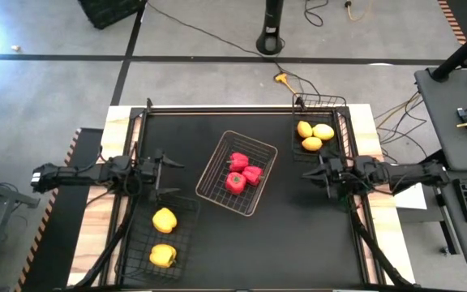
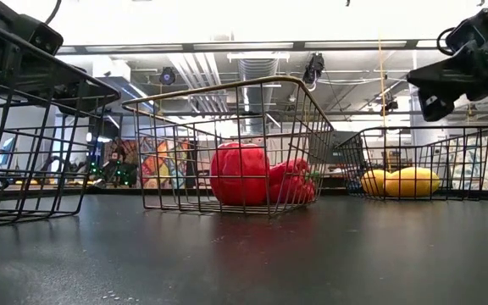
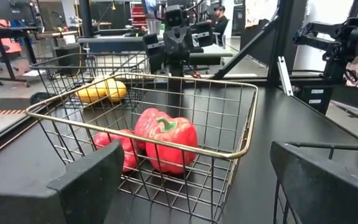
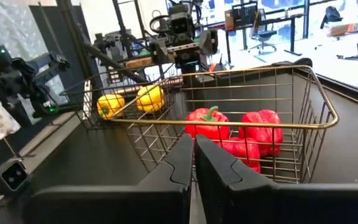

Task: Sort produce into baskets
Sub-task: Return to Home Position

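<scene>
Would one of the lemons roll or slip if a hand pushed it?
Likely rolls: the lemons are smooth ovals. Probably slippery, given the glossy skin. The wire walls of their basket should stop it.

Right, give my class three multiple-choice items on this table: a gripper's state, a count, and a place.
1. The right gripper is: A open wide; B shut and empty; C hidden.
2. Count of red peppers in the pale basket: A one; B two; C three.
3. The lemons lie: A in the pale basket; B in the right gripper; C in the black basket near it.
Answers: B, closed on nothing, while the left gripper gapes; C, three show from above; C, all three sit there.
</scene>
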